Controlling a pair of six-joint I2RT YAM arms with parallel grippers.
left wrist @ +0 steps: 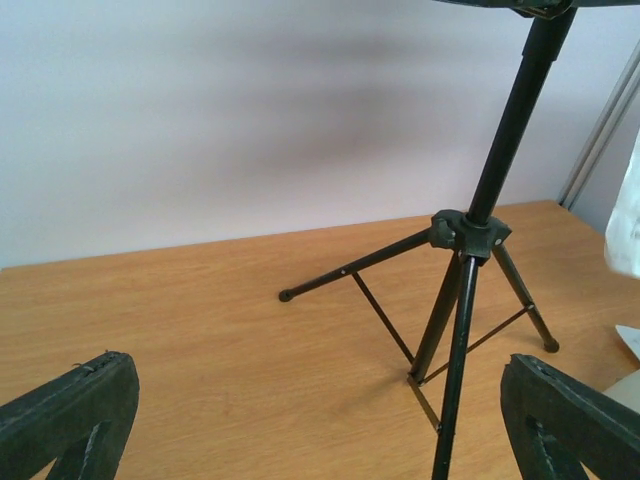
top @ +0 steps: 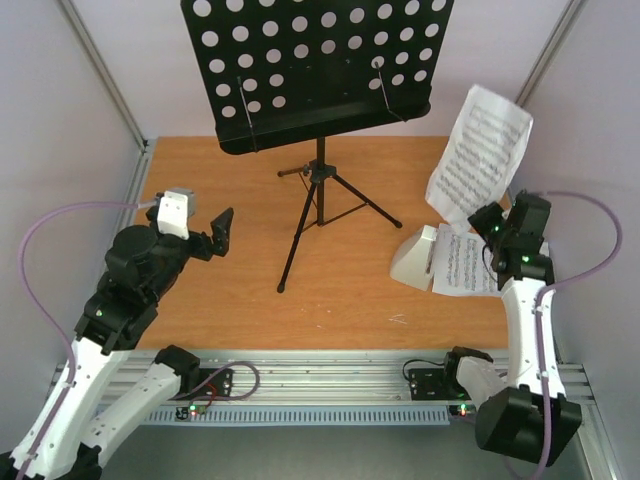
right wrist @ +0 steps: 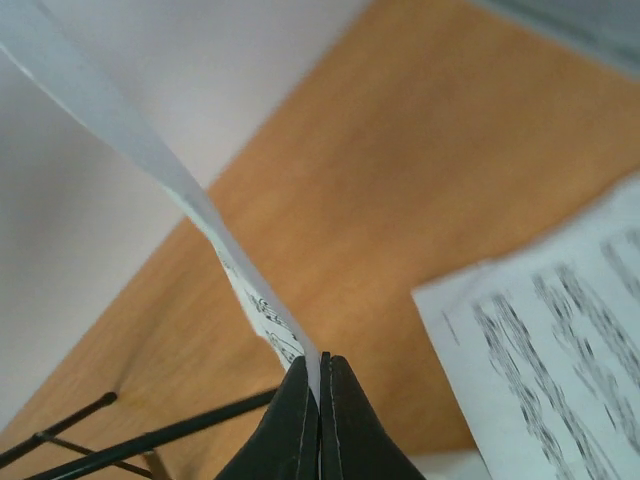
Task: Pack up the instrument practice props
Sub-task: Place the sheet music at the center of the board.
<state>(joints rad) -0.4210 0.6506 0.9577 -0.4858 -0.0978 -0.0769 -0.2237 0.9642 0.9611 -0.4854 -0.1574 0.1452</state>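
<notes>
The black music stand (top: 320, 205) rises at the back middle of the table, its round-holed desk (top: 315, 65) up high. My left gripper (top: 215, 238) hovers open to the left of the tripod. In the left wrist view its fingers (left wrist: 70, 415) stand wide apart, facing the tripod legs (left wrist: 462, 300). My right gripper (top: 492, 224) is shut on the lower edge of a sheet of music (top: 480, 150) and holds it upright above the table. The right wrist view shows the jaws (right wrist: 320, 368) pinching that sheet (right wrist: 150, 150). The white metronome (top: 415, 258) sits on the table to the right.
A second printed sheet (top: 462, 262) lies flat beside the metronome, under my right gripper, and shows again as the flat sheet (right wrist: 560, 340) in the right wrist view. White walls and metal posts (top: 100, 70) close in the wooden table (top: 240, 310) on three sides.
</notes>
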